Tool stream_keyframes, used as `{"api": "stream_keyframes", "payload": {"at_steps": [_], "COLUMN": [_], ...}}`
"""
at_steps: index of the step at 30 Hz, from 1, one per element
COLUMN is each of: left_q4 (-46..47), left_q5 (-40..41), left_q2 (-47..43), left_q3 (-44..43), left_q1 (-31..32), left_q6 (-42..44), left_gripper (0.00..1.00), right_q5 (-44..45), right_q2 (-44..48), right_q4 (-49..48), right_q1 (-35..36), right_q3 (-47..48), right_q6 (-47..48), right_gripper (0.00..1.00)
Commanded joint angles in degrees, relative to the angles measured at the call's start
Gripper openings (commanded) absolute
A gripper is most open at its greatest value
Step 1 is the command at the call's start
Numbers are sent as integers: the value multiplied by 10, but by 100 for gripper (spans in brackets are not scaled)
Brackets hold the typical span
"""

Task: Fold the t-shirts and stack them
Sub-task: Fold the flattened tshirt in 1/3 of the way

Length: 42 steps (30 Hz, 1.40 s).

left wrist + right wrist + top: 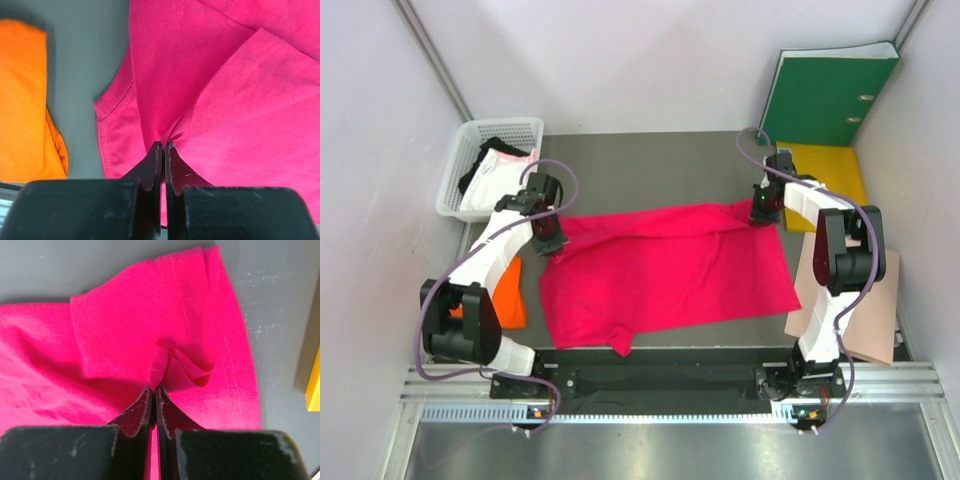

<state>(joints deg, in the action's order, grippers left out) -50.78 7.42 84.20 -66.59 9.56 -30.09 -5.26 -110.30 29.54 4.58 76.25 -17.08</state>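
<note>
A large magenta-red t-shirt point(665, 270) lies spread across the middle of the dark table. My left gripper point(548, 237) is shut on a pinch of its far left corner, seen in the left wrist view point(163, 145). My right gripper point(761, 210) is shut on a pinch of its far right corner, near a sleeve hem, seen in the right wrist view point(155, 386). A folded orange t-shirt point(508, 294) lies at the left, partly under my left arm; it also shows in the left wrist view point(25, 100). Whitish-pink and black garments point(495, 172) sit in the basket.
A white basket point(517, 130) stands at the back left. A green binder point(825, 92) leans on the back right wall, with a yellow folder point(830, 170) below it. A tan paper sheet point(875, 320) lies at the right edge.
</note>
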Motion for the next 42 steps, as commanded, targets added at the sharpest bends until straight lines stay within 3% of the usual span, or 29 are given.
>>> {"api": "stream_keyframes", "payload": {"at_steps": [1, 6, 9, 10, 16, 26, 28, 33, 40, 42], "left_q4": [-27, -41, -52, -49, 29, 106, 124, 150, 161, 166], "left_q5": [17, -12, -22, -18, -43, -37, -43, -65, -72, -72], "left_q2": [-33, -26, -27, -33, -76, 35, 49, 96, 148, 154], "left_q3": [15, 74, 81, 78, 45, 27, 21, 8, 5, 6], "left_q1": [5, 11, 17, 20, 30, 44, 44, 45, 54, 57], "left_q6": [-13, -23, -24, -24, -14, -2, -1, 6, 16, 18], "left_gripper": [0, 0, 66, 99, 99, 96, 91, 65, 60, 50], "right_q5": [16, 15, 15, 16, 9, 3, 2, 1, 0, 1], "right_q2": [8, 3, 1, 1, -4, -4, -4, -4, -2, 0], "right_q4": [1, 3, 7, 7, 6, 7, 6, 8, 8, 8], "right_q1": [-4, -4, -5, -4, -4, -4, -4, -4, -4, -4], "right_q3": [18, 20, 22, 22, 23, 26, 26, 27, 29, 29], "right_q6": [0, -1, -1, -1, 0, 3, 3, 6, 5, 6], "right_gripper": [2, 3, 3, 3, 4, 4, 4, 4, 4, 4]}}
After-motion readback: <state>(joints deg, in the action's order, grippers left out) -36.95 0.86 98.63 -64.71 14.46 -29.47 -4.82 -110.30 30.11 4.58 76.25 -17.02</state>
